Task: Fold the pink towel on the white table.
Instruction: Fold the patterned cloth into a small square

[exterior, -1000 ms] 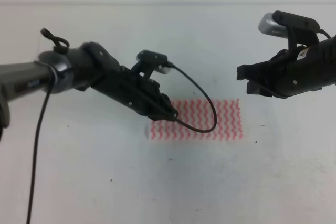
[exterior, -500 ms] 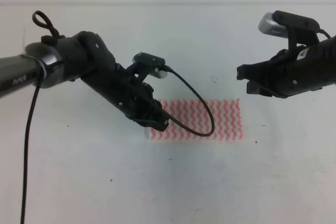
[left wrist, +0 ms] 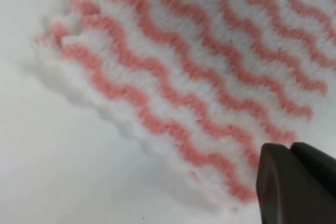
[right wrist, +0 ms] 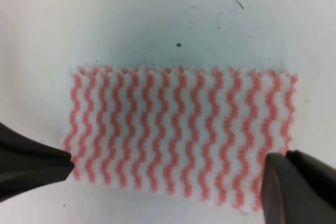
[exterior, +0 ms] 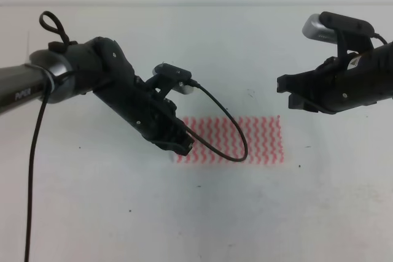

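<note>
Your pink towel [exterior: 236, 140] lies flat on the white table [exterior: 92, 213], a little right of the middle in the high view, spread as one long strip with its zigzag stripes running across it. No clear fold shows in any view; the right wrist camera shows the whole towel [right wrist: 178, 135] as a clean rectangle with all four edges flat on the table. Whether this strip is already a doubled layer, you cannot tell from these pictures.

Your left gripper [exterior: 178, 144] is down at the towel's left end, right over the near-left corner. In the left wrist view you see only one dark fingertip [left wrist: 294, 187] at the lower right, just beside the towel's wavy edge [left wrist: 157, 124], and no cloth is visibly pinched. Whether that claw is open or closed cannot be told here.

Your right gripper [exterior: 293, 95] hangs in the air above and to the right of the towel, well apart from it. Its two fingers stand wide apart in its own camera, with nothing between them but the view of the towel below.

So judge the fold as not yet begun: the grasp of the left end looks like the step in hand, and lifting and carrying that end over to the far end are left.
</note>
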